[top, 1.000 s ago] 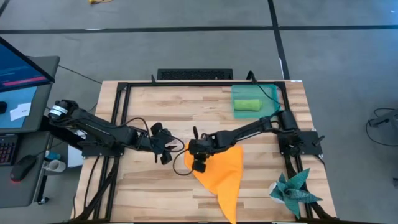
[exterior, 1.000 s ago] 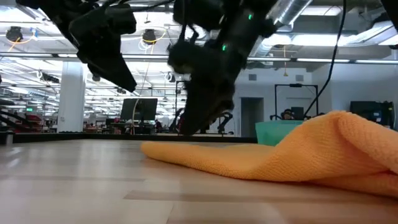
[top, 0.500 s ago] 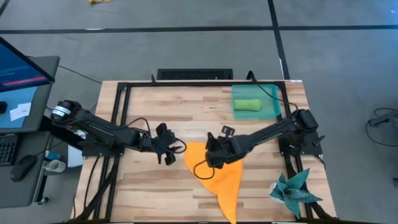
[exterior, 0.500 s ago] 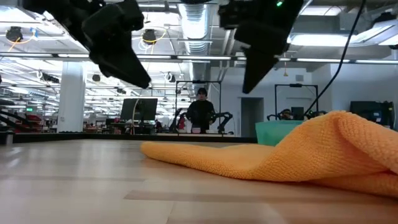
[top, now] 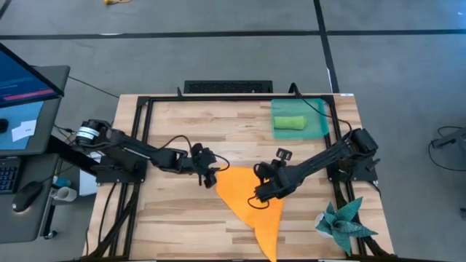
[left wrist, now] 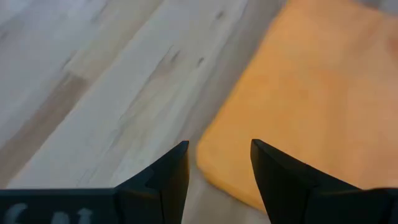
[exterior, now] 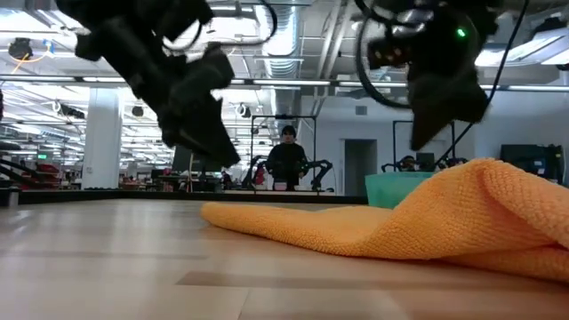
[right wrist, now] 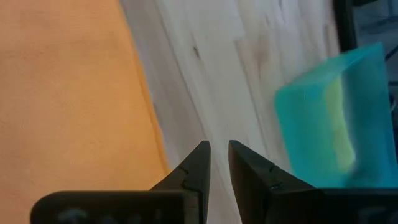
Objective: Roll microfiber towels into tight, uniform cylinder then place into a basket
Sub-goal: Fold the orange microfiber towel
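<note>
the wooden table (top: 182, 124) carries everything, framed by dark rails. the orange towel (top: 255, 207) is the largest thing on it, lying flat and unrolled as a long triangle near the table's middle, its narrow tip reaching the front edge; in the low view it shows as a rumpled orange fold (exterior: 400, 222) resting on the wood. the left arm reaches in from the left edge of the table, and the left gripper (top: 210, 173) hangs just at the towel's upper-left corner; its wrist view shows the two dark fingers (left wrist: 168, 177) spread apart with a clear gap, nothing between them, the towel's corner just beyond the tips. the right arm stretches diagonally from the right rail, and the right gripper (top: 263, 195) sits over the towel's upper part; in its wrist view the fingers (right wrist: 193, 165) stand nearly together with only a thin slit between, holding nothing, over bare wood beside the towel's edge. the basket (top: 319, 116) lies at the far right corner of the table, well apart from the orange towel, and the green towel (top: 289, 122) lies inside it as a short roll. a dark teal spiky plant (top: 344, 222) sits at the near right corner. in the low view a person (exterior: 286, 160) stands in the room behind the table.
</note>
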